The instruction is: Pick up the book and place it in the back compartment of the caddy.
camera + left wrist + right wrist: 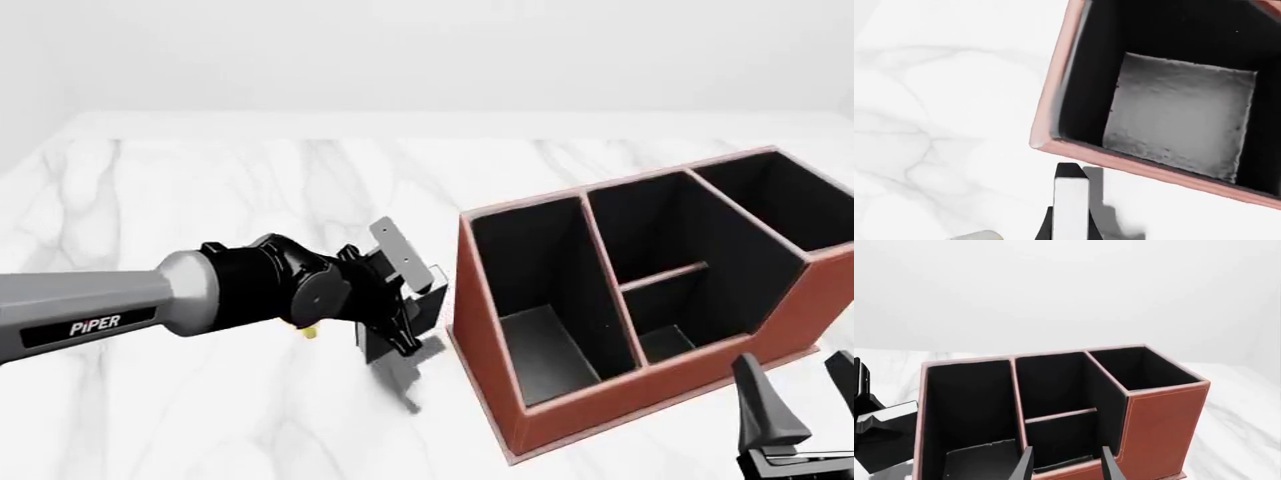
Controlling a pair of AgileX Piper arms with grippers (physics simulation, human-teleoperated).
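Book [400, 262] sits clamped in my left gripper [404, 300], held off the table just beside the caddy [627, 390], its long axis tilted. The back compartment [667, 340] lies further right, past the long cell. My right gripper [1066, 465] hangs apart, empty, near the caddy's low wall.

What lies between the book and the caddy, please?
Only a strip of bare marble table separates the book from the caddy, clearest in the left wrist view.
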